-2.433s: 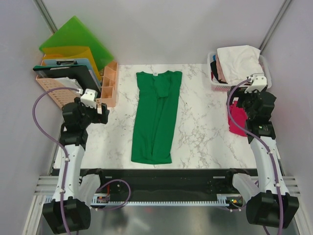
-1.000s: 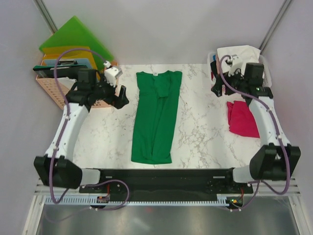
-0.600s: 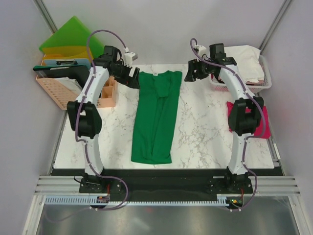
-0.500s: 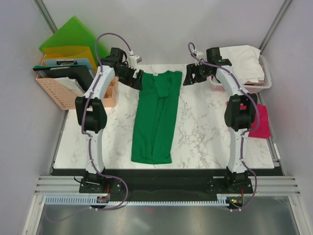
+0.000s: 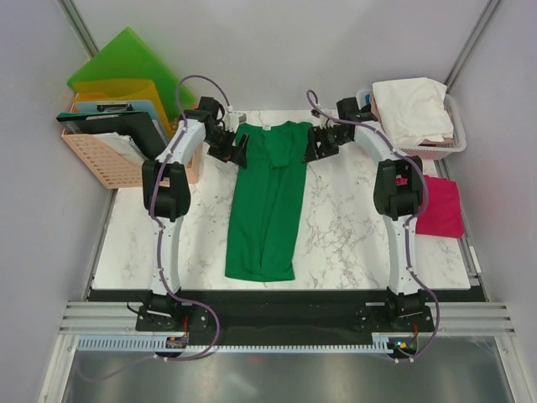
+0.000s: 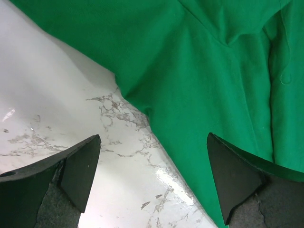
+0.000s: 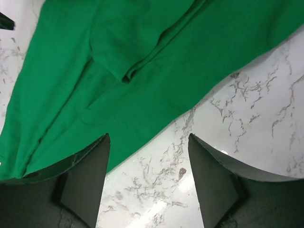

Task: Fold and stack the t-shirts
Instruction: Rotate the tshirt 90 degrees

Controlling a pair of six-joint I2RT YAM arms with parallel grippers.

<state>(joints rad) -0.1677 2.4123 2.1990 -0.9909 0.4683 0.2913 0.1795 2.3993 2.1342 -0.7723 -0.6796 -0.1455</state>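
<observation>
So here's the layout: the deep green short-sleeved cotton t-shirt (image 5: 264,210) is lying flat on the white marble-pattern desk (image 5: 344,227), folded lengthwise into a long narrow strip. It runs from the upper middle of the top view down towards the lower middle, collar end at the top.

Both arms are stretched way out to that top end. The left arm (image 5: 165,180) comes in from the left side of the shirt, and its jaws are spread wide with nothing in them. In the left wrist view the shirt's (image 6: 213,71) edge cuts diagonally across the gap, with green cloth under the right-hand finger (image 6: 232,175) and bare marble (image 6: 57,109) under the other one.

The right arm (image 5: 396,189) mirrors that on the right side. Its jaws are open too, a bit narrower, and also holding nothing. The right wrist view shows the green fabric (image 7: 118,61) filling the upper left of the frame and marble (image 7: 237,123) at the lower right. Can't tell if either set of fingertips is actually touching the cloth.

The magenta-red t-shirt (image 5: 440,206) sits folded at the right edge of the desk. A white plastic basket (image 5: 453,143) in the upper right has white cloth (image 5: 411,105) heaped in it.
</observation>
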